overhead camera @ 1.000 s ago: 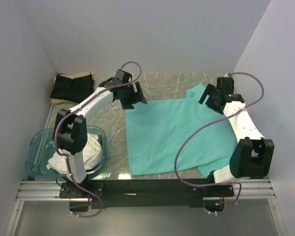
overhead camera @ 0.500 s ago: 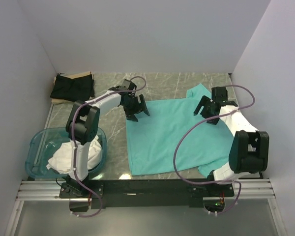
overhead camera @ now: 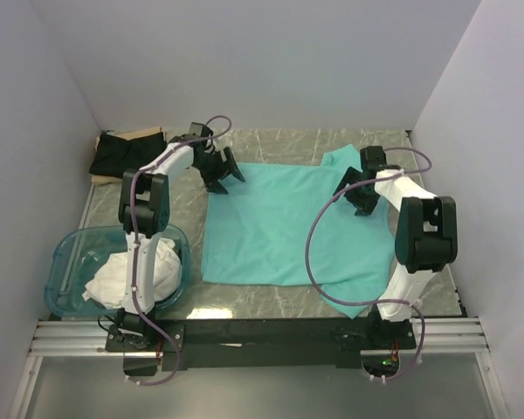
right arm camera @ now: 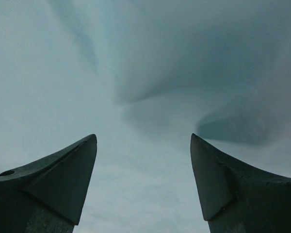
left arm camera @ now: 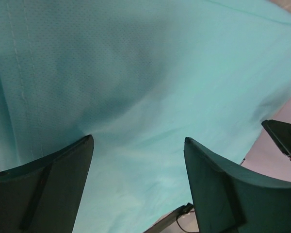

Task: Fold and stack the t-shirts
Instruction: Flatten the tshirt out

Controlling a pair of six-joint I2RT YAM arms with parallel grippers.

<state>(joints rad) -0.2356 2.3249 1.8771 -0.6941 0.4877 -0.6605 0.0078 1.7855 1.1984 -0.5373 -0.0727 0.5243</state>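
Mint-teal t-shirt point(overhead camera: 279, 227) is lying spread on the table point(overhead camera: 279, 144), bare tabletop bordering its far edge. Overhead, left gripper point(overhead camera: 222, 172) and right gripper point(overhead camera: 354, 195) are pressing on the t-shirt and dragging it; wrist views are showing both gaping wide, empty.

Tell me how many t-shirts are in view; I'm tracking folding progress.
3: mint-teal t-shirt spread mid-table; black t-shirt folded at the far-left corner; white t-shirt bundle in the blue tub, possibly hiding more.

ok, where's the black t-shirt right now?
Top view: the black t-shirt lies at the far-left corner on a tan cardboard sheet, left of the left hand, beyond the blue tub.
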